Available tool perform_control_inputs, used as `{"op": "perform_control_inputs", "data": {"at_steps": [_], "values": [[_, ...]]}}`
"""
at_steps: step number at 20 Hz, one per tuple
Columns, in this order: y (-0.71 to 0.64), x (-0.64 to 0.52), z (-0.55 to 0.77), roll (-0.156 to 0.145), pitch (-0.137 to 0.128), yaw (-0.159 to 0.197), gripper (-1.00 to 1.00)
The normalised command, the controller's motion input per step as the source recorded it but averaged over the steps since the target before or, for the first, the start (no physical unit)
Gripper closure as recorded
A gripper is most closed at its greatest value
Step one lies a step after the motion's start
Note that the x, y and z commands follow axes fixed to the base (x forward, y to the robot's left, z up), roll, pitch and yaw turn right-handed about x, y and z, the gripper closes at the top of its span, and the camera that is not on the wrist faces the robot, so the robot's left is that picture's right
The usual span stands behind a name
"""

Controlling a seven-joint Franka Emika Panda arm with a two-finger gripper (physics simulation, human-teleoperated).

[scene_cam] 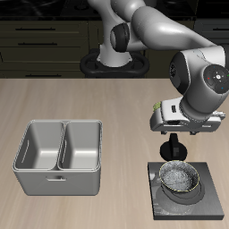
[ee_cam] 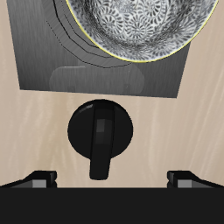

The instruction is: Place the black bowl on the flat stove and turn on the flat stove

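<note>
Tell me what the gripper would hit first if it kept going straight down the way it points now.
Most likely the stove's black knob: it sits centred between the open fingers of the gripper, just off the flat stove holding the black bowl. How far away it is remains unclear.

The gripper hangs over the stove's knob, and in the exterior view its fingertips are too small and dark to tell their spacing. In the wrist view the black bowl is cut off by the frame edge — only part of its patterned inside shows — and the flat stove runs out of frame too.
</note>
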Motion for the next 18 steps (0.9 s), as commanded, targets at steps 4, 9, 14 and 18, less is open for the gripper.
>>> {"op": "perform_control_inputs", "data": {"at_steps": [4,9,14,18], "values": [[-0.13,0.03,-0.15,-0.047,-0.006,0.021,-1.0],[-0.01,-0.03,-0.34,-0.036,0.044,0.004,-1.0],[0.04,-0.12,-0.18,0.015,0.057,-0.048,-1.0],[0.14,-0.16,-0.11,0.028,0.028,0.008,-1.0]]}}
